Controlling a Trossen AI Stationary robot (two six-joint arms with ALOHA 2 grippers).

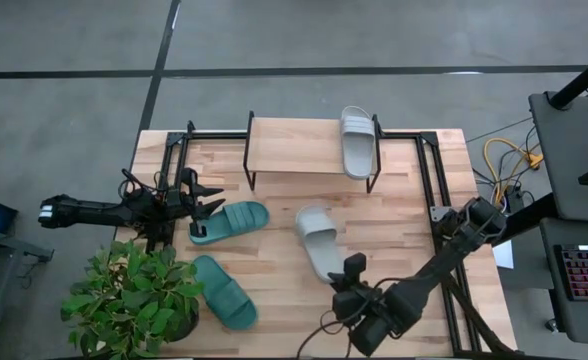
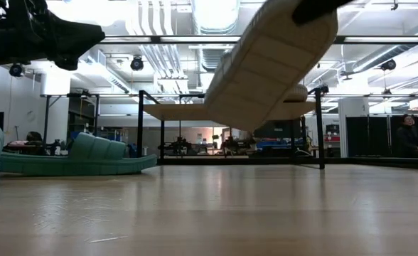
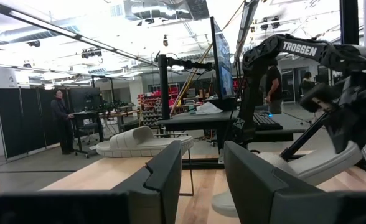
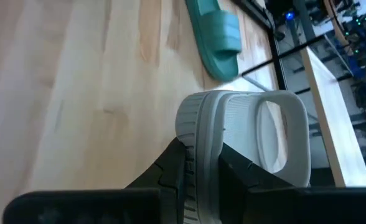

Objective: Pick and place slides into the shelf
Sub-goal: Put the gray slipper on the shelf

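Right fingers (image 4: 234, 169) clamped on the thick sole edge at one end of a light grey rubber slide with one broad strap (image 4: 245, 124), pinching the ribbed rim from both sides. Slide carried clear of the pale wooden plank desk (image 1: 274, 280), hanging tilted with its far end pointing toward the shelf.

Best done with a firm pinch, since soft rubber flexes and the long sole hangs well out past the fingers. Level the sole before going in. Raise the far end above the light board top of the low black-legged shelf (image 1: 294, 150), then lower flat onto the free board just beside the second grey slide (image 1: 357, 140), which lies across the shelf end ahead of these fingers. Release only once the sole rests fully on the board; probably safest well in from the edge, though depth is hard to judge here.

Out to the side, two teal green rubber slides (image 1: 232, 220) (image 1: 224, 292) flat on the desk, rounded and matte, thick-soled, each strap a grooved, puffy arch. Left fingers (image 3: 164, 180) apart with nothing between them, hovering well above the end of the nearer teal slide. Beside them, a leafy green potted plant (image 1: 134, 295) at the desk corner.
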